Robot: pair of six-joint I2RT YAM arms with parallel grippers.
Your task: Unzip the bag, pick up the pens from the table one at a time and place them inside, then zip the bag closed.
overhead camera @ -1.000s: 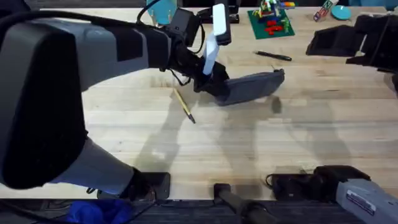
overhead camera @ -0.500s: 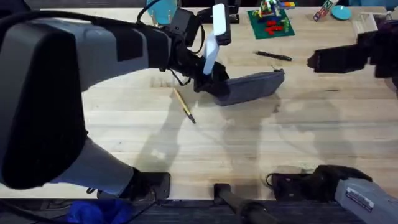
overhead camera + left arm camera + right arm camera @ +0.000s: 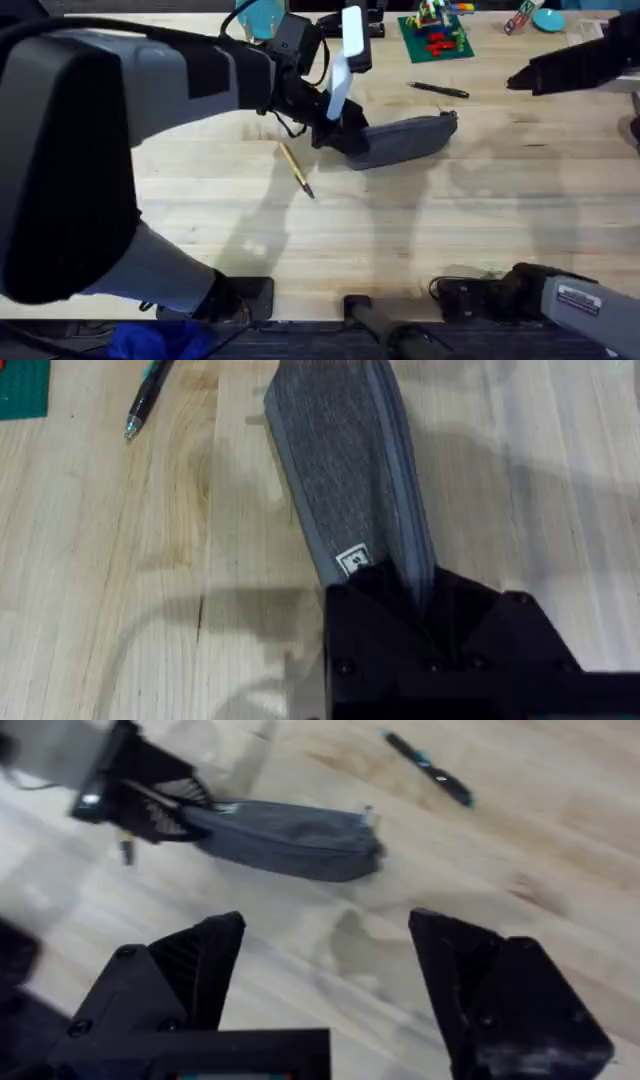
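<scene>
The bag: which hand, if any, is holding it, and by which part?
The left hand grips the bag by its near-left end; the right hand is open and holds nothing.

Wooden table (image 3: 420, 230): bag (image 3: 410, 138), yellow pen (image 3: 296, 169), black pen (image 3: 438, 89), green plate (image 3: 436, 36).

No text legible. A small white tag (image 3: 351, 561) sits on the bag (image 3: 345, 470) just ahead of my left gripper; its dark mark is too small to read. A white label (image 3: 583, 297) on my right arm's base link (image 3: 590, 308) carries print, also unreadable.
</scene>
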